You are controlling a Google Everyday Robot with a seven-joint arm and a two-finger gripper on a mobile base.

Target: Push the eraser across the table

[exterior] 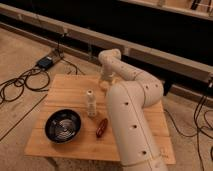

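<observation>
On the table (65, 87) we find a dark bowl (63, 125) at 8 o'clock from the top's centre. An upright white ribbed cylinder (90, 103) stands near the centre, with a red-brown oblong thing (101, 127) at 5 o'clock from it. At 1 o'clock from the cylinder, near the far edge, the gripper (105, 80) points down. We cannot determine how wide it is set. The eraser (103, 85) appears as a pale patch just at its tip. The white arm (132, 115) covers the table's right side.
</observation>
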